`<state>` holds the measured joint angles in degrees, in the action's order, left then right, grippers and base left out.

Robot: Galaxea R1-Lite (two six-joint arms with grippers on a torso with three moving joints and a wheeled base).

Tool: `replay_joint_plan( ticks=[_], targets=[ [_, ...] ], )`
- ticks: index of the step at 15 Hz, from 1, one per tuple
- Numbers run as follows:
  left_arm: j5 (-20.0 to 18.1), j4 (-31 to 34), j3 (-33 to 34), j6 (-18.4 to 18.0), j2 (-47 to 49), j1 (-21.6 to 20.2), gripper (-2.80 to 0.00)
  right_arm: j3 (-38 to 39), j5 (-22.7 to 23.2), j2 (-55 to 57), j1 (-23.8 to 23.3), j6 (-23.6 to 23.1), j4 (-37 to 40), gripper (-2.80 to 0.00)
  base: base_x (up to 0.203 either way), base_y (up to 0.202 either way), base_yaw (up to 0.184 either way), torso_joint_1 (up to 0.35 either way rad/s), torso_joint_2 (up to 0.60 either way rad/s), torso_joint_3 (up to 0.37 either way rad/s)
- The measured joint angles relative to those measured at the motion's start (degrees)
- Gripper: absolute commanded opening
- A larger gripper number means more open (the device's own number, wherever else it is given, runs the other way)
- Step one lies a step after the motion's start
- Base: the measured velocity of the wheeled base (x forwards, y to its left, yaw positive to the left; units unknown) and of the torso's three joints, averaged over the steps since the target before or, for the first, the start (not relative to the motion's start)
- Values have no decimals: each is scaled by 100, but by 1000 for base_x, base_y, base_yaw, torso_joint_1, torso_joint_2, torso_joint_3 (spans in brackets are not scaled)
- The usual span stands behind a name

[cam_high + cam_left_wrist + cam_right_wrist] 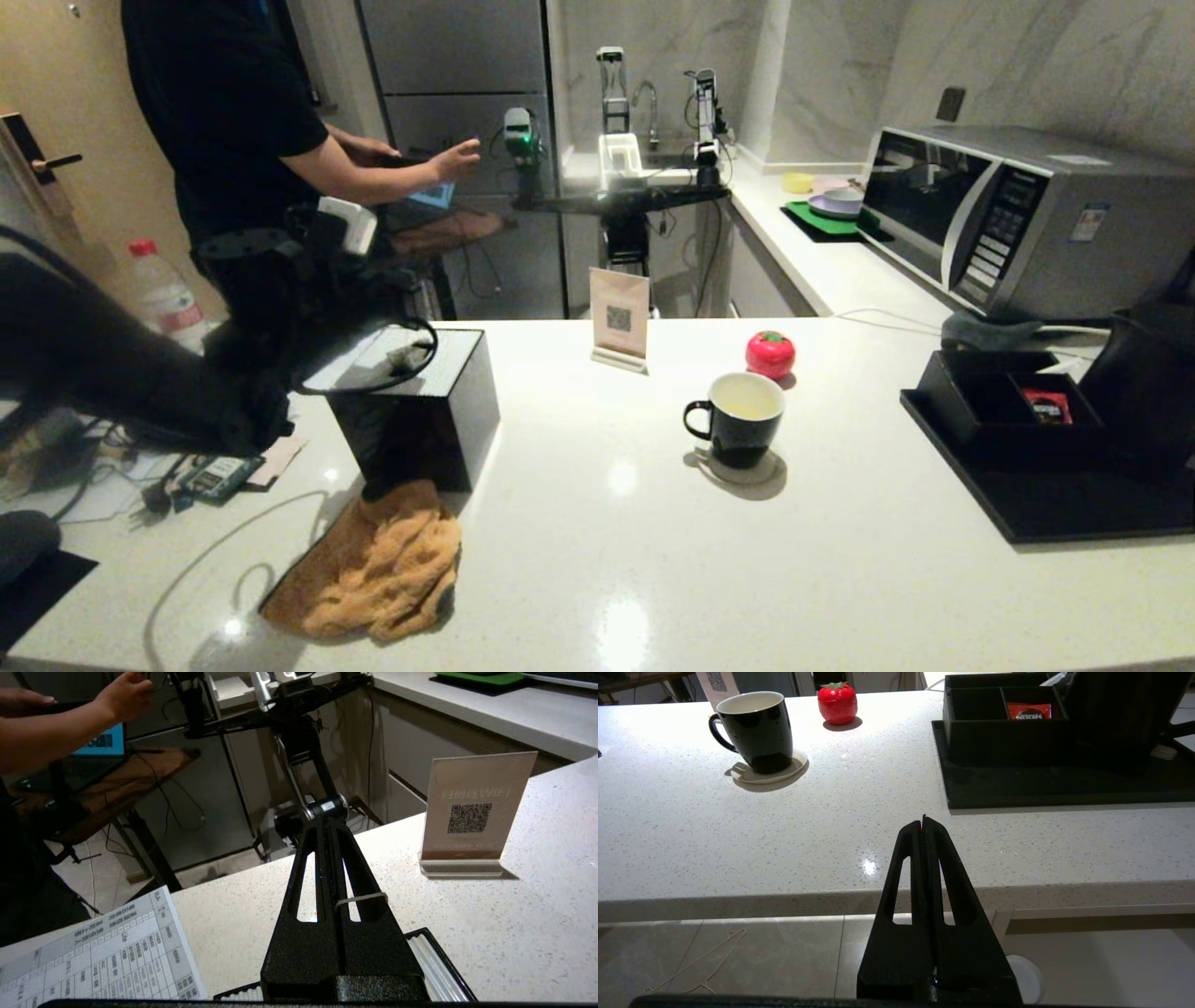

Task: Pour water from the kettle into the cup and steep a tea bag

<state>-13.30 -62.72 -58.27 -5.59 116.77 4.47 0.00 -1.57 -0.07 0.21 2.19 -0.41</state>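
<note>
Dim, warm room light. Overhead lamps throw small glare spots on the glossy counter (653,523), brightest near the front edge. The cup (738,417) casts a soft shadow to its near right. Head view bows at the edges; the left arm looms dark and blurred.

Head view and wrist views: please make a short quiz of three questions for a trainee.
1. True or false: the cup stands on a coaster.
2. Which is nearest the cup? A) the red tomato-shaped thing B) the towel C) the microwave
3. Are the left gripper and right gripper open or shut?

Key: 1 true. 2 A. 3 both shut, holding nothing.
</note>
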Motion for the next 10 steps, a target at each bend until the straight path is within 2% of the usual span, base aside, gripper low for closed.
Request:
replay_joint_plan(
  ticks=[10],
  targets=[
    [-9, -42, -321, -36, 289, 63, -280, 0, 1, 0, 1, 0, 1, -280, 0, 0, 0, 0, 0, 0]
  ],
)
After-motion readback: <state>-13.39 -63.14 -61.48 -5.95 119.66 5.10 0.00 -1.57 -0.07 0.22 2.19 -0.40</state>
